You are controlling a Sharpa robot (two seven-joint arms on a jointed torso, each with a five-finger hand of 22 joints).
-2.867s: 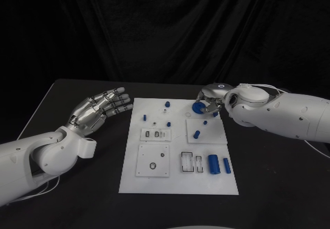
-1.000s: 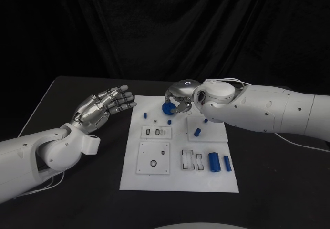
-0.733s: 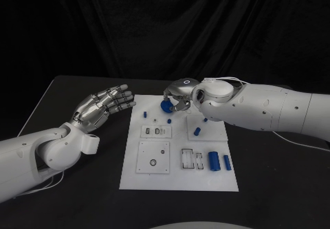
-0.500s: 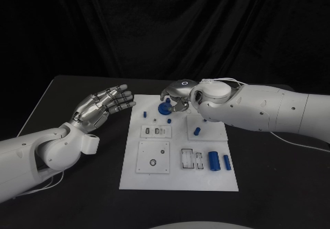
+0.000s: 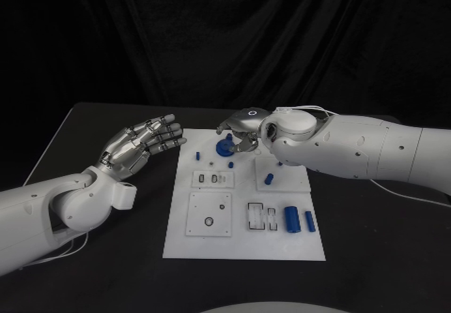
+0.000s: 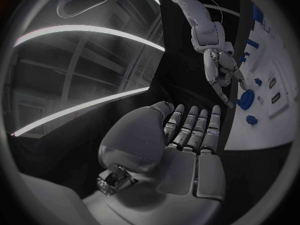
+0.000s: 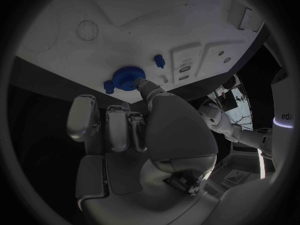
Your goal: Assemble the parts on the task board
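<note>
Nearest the robot, the task board (image 5: 246,244) has a bare white strip along its near edge, w/ black table (image 5: 376,261) open on both sides, more so on the R. Next row up: a square plate (image 5: 210,216) w/ a ring mark at the board's 7 o'clock, a pair of slotted blocks (image 5: 261,217) mid-board, then two blue cylinders (image 5: 291,218) at 4 o'clock lying flat, long axes running 6-to-12, just apart from each other and close to the R edge. Further out, a small plate w/ slots (image 5: 212,179) left of centre and a raised plate (image 5: 282,176) at 2 o'clock carrying a short blue peg (image 5: 269,178) tilted slightly toward 1 o'clock. A small blue peg (image 5: 198,156) stands near the L edge at 10 o'clock. The left hand (image 5: 139,146) hangs off the board's L edge at 9–10 o'clock, palm up, fingers apart and straight, holding nothing, w/ a clear gap to the edge. At the far end, 12 o'clock, the right hand (image 5: 240,130) has only its thumb at a blue gear (image 5: 223,149); other fingers open, away from it. Gear sits on the board's far part, flat face toward the board per the wrist view. A small blue peg (image 7: 159,61) stands just beside it.
</note>
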